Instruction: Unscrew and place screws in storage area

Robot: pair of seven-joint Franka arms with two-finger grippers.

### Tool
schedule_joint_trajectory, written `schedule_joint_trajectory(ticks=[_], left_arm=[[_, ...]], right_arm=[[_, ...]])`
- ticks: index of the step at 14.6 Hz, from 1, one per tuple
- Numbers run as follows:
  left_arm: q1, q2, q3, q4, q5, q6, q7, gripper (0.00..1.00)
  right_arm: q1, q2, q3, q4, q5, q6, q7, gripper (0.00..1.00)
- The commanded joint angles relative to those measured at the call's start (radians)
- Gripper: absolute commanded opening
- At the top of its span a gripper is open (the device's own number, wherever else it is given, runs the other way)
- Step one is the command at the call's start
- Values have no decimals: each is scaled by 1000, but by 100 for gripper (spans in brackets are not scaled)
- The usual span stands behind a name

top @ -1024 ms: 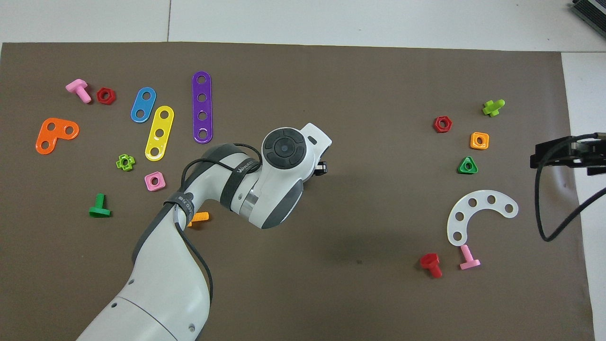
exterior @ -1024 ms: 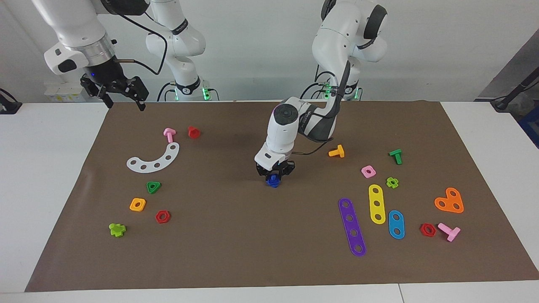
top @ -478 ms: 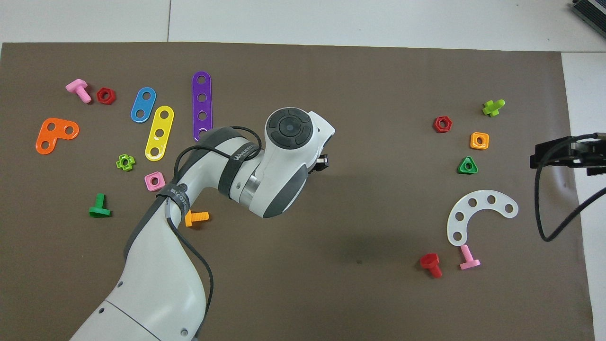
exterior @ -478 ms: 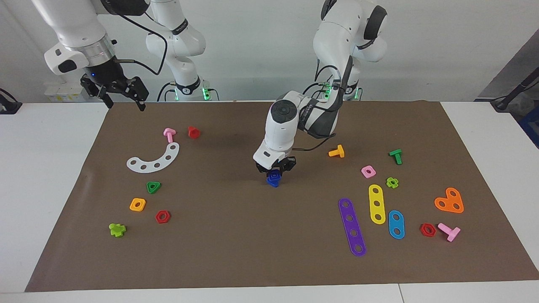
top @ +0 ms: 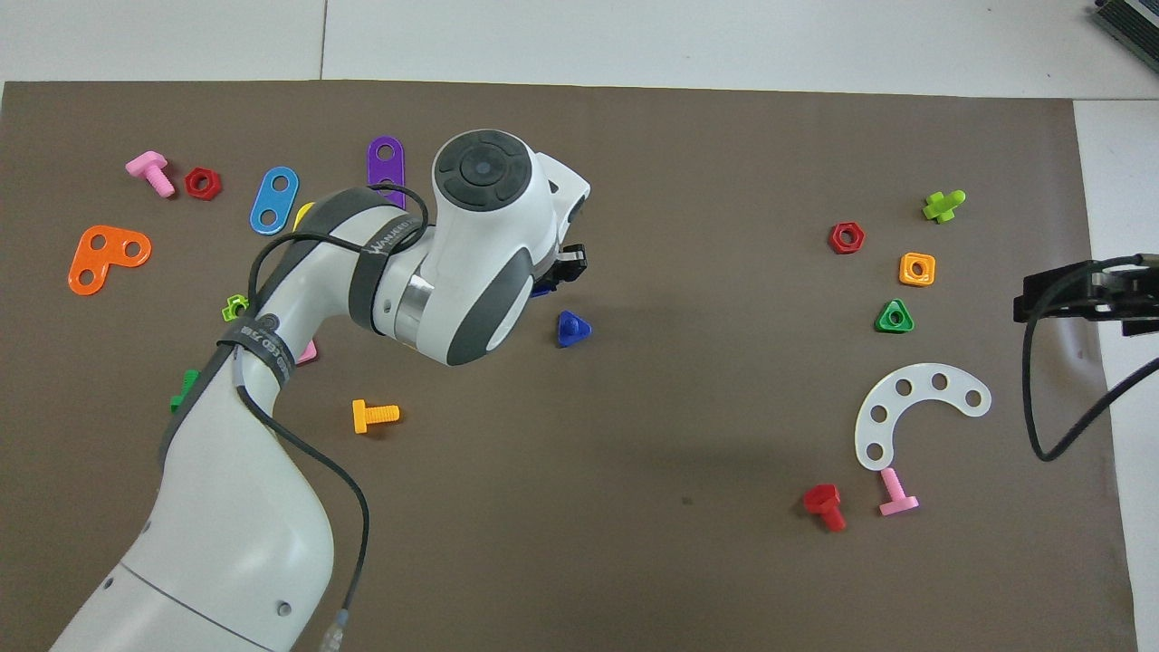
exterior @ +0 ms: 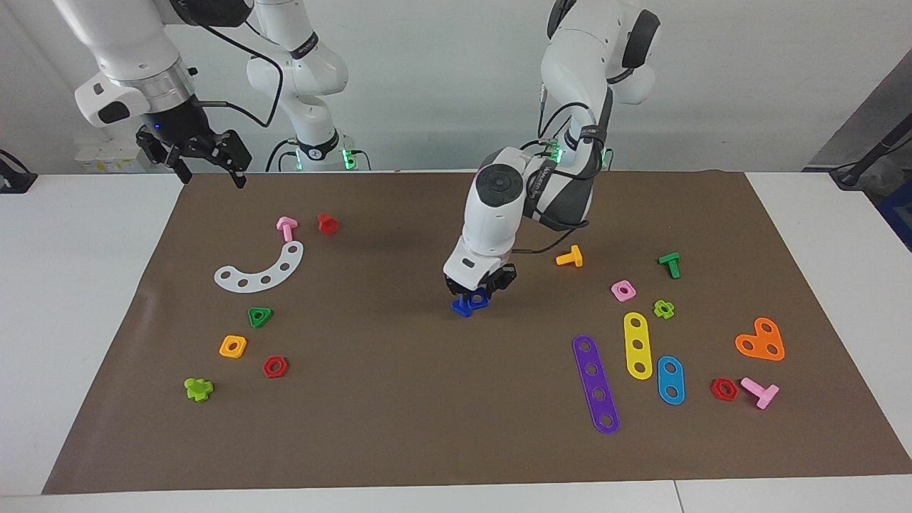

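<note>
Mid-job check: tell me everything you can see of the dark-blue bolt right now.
The dark-blue bolt looks like small, glossy toy plastic. It is free of the left gripper, and shows from overhead as a blue triangle with a round stub. It stands on the middle of the brown mat, near the dark-blue nut that the left gripper holds above the mat. Bolt and nut do not touch.

Left pincer [exterior: 479, 293] holding nut [exterior: 479, 292], screw standing mid-mat [exterior: 399, 399].

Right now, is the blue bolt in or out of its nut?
Out. The left gripper holds the nut; overhead, the triangular blue bolt stands on the mat apart from it.
</note>
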Motion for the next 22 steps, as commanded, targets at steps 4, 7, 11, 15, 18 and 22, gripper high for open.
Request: schedule_joint_trajectory(ticks=[4, 7, 11, 15, 18, 22], left_arm=[[183, -125, -7, -162, -40, -28, 315, 33], [235, -166, -5, -272, -40, -1, 463, 33], [249, -217, -5, -427, -40, 102, 537, 46], [250, -245, -5, -535, -40, 228, 540, 54], [261, -246, -4, -543, -40, 243, 554, 58], [267, -239, -4, -492, -40, 228, 565, 100]], right_arm=[[148, 89, 18, -27, 1, 155, 138, 100], [320, 232, 20, -13, -14, 319, 354, 100], [461, 411, 20, 13, -4, 547, 530, 100], [560, 534, 20, 11, -16, 663, 573, 100], [581, 577, 20, -7, -17, 723, 575, 100], [603, 611, 18, -18, -53, 741, 561, 88]])
